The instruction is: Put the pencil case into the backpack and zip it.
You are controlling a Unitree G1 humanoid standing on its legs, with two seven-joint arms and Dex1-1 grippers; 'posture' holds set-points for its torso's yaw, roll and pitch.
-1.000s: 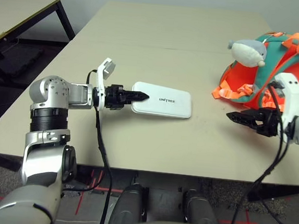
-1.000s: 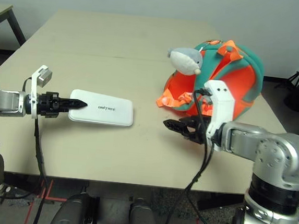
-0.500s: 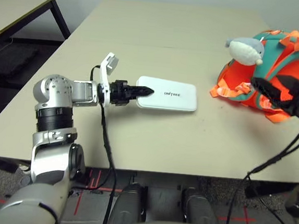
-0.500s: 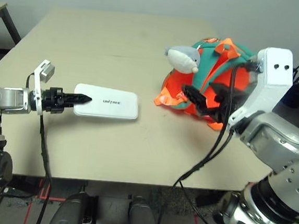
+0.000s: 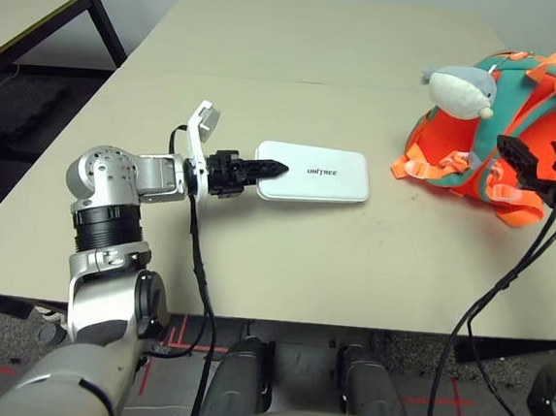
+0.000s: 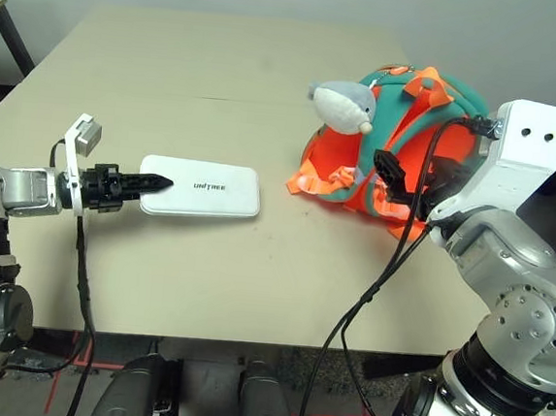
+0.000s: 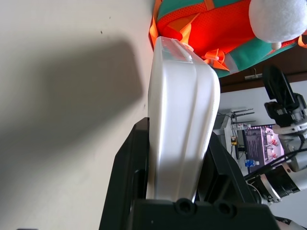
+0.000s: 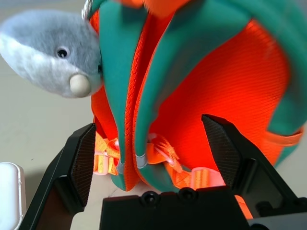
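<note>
Above the table [image 5: 283, 257], left gripper [image 5: 262, 168] clamping its jaws on the pencil case [image 5: 322, 174], right gripper [image 8: 153, 158] hovering with jaws spread wide at the backpack [image 6: 431, 134], plush shark [image 6: 343, 105] dangling beside.

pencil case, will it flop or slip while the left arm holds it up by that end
Probably stiff: the pencil case looks like a hard shell, so it should not sag. The left end effector pinches only its near end, so it may droop or pivot. Its smooth white surface looks slippery.

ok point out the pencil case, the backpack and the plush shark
pencil case [image 5: 325, 175]: left eye view, middle of its white lid.
backpack [image 6: 432, 114]: right eye view, teal upper panel.
plush shark [image 5: 461, 91]: left eye view, its grey body.
</note>
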